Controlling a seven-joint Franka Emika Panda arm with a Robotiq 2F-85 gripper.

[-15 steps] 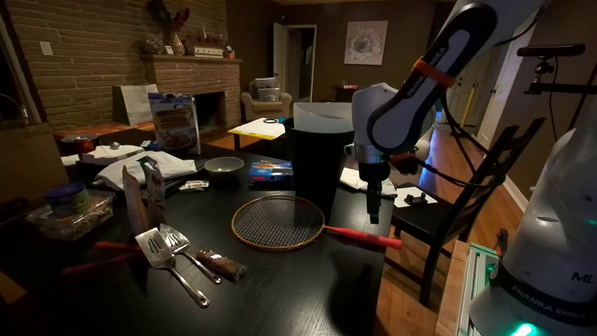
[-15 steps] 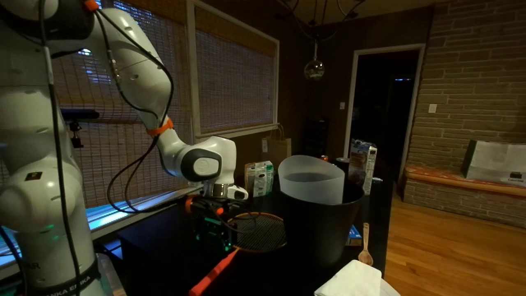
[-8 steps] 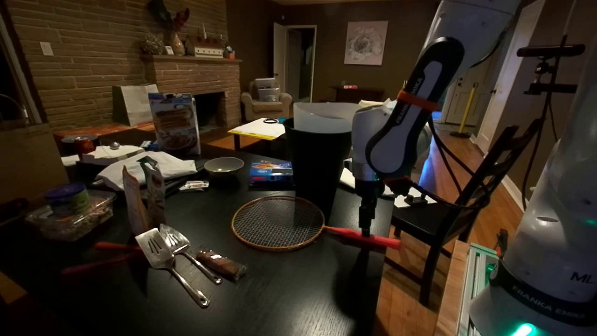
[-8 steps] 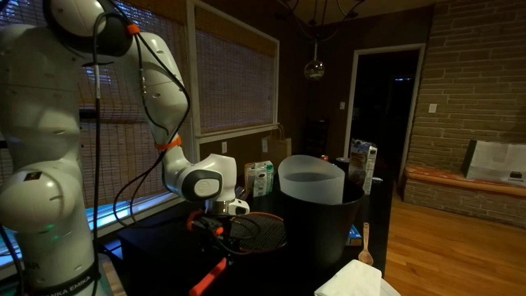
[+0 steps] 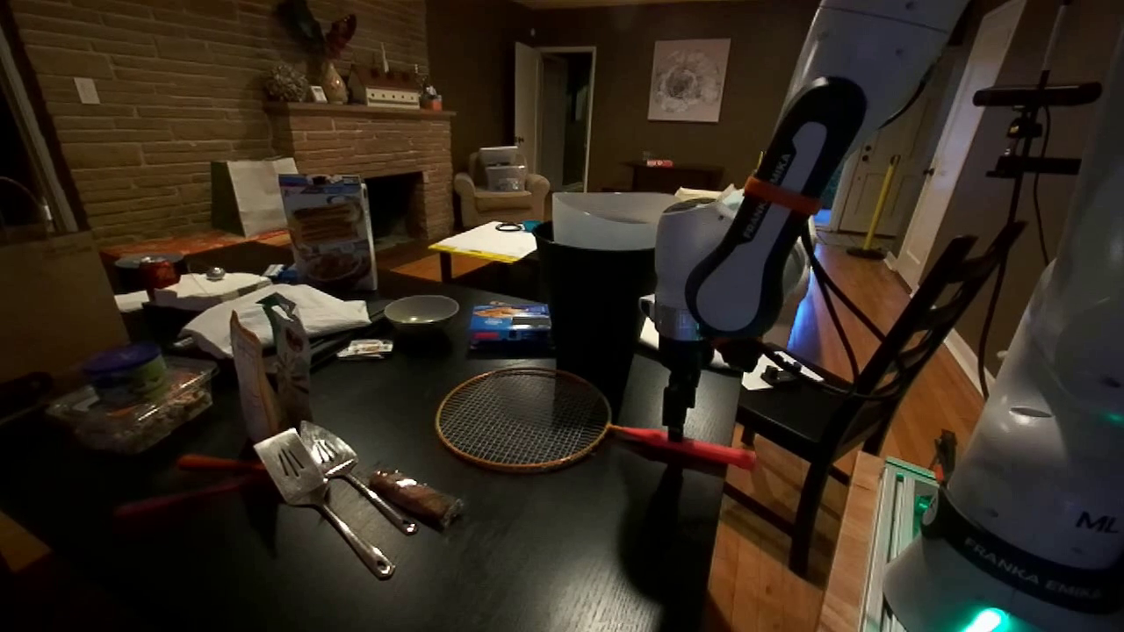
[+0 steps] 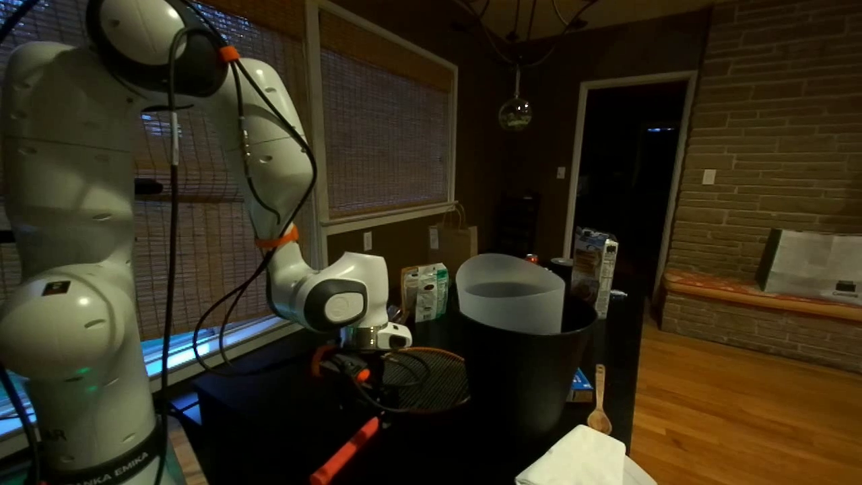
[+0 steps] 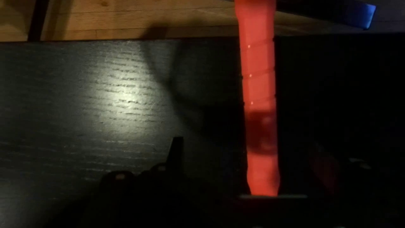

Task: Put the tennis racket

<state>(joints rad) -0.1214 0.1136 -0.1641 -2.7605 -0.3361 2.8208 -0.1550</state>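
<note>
The tennis racket (image 5: 522,420) lies flat on the black table, with a thin orange-brown hoop and pale mesh strings. Its red handle (image 5: 716,454) reaches past the table edge. In an exterior view the hoop (image 6: 431,384) is partly behind the black bin. My gripper (image 5: 674,430) points down at the handle's hoop end. In the wrist view the handle (image 7: 258,72) runs between the fingers. The left finger (image 7: 176,152) stands apart from it with a gap. The right finger is very dark, with a faint red sheen. The gripper is open; the hoop is out of the wrist view.
A tall black bin (image 5: 593,325) with a white liner (image 6: 510,310) stands close behind the racket and gripper. Metal spatulas (image 5: 299,465), a wrapped brown item (image 5: 414,496), a bowl (image 5: 421,312) and a blue box (image 5: 509,325) are also on the table. A chair (image 5: 843,412) stands beyond the edge.
My gripper has come down from above the handle to its level, then shifted slightly along it toward the hoop. The racket has not moved.
</note>
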